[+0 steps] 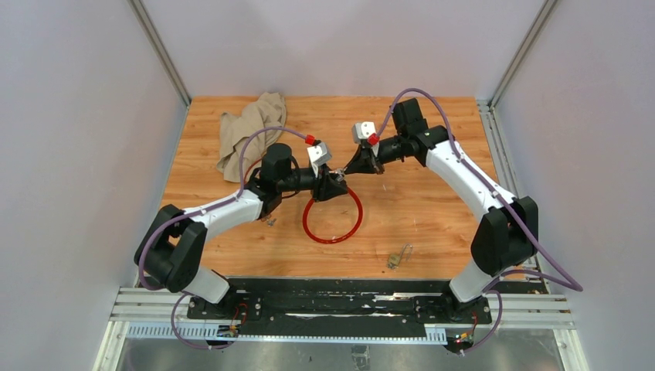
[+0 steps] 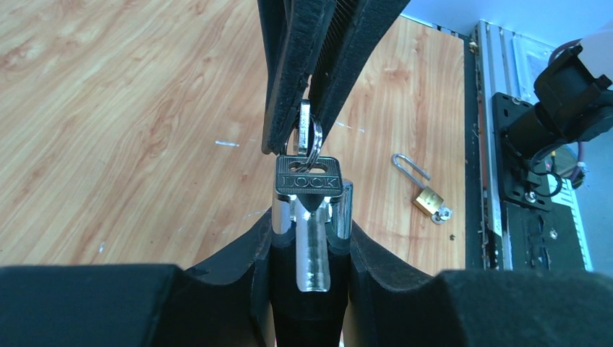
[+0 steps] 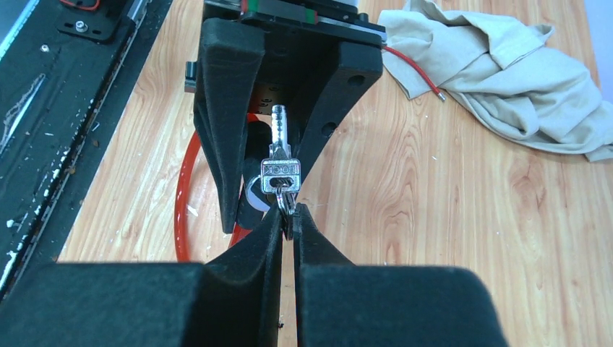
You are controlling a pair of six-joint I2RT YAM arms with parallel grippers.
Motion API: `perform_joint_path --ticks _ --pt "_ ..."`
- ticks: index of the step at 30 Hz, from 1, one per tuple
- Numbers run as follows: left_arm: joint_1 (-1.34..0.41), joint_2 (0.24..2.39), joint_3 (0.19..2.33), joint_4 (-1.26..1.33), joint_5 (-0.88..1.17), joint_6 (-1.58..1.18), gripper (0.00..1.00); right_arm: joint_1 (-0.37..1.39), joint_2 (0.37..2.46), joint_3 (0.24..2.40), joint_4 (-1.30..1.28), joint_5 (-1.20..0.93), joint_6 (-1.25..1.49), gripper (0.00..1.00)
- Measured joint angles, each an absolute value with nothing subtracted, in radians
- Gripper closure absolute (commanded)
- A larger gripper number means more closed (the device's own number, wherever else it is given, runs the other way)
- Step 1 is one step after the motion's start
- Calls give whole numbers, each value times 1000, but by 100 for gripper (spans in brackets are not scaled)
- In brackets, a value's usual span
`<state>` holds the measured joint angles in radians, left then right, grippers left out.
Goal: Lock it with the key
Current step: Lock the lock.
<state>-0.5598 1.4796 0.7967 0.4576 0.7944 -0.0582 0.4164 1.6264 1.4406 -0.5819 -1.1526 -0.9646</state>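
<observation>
The small silver key (image 2: 307, 177), stamped LOCK, hangs on a ring. My right gripper (image 3: 289, 217) is shut on that ring and reaches in from above in the left wrist view. The key (image 3: 280, 176) points its blade away from it, into the left gripper. My left gripper (image 2: 311, 231) is shut on the black and chrome lock body (image 2: 282, 213) of the big red cable loop (image 1: 332, 241). The blade lies along the lock body between the left fingers; I cannot tell if it is in the keyhole. In the top view the two grippers, left (image 1: 334, 185) and right (image 1: 357, 164), meet tip to tip above the loop.
A small brass padlock (image 1: 396, 259) with an open shackle lies near the front; it also shows in the left wrist view (image 2: 429, 199). A beige cloth (image 1: 247, 131) lies at the back left, with a thin red wire (image 3: 416, 72) beside it. Black rails (image 2: 520, 202) run along the table's near edge.
</observation>
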Motion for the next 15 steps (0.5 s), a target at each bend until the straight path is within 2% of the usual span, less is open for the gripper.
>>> perform_joint_path --ticks 6,15 --pt "-560 1482 802 443 830 -59 100 416 1598 1408 -599 -1152 -1095 99" --pt "-561 1484 806 432 851 -47 100 416 1581 1396 -619 -1153 -1150 99"
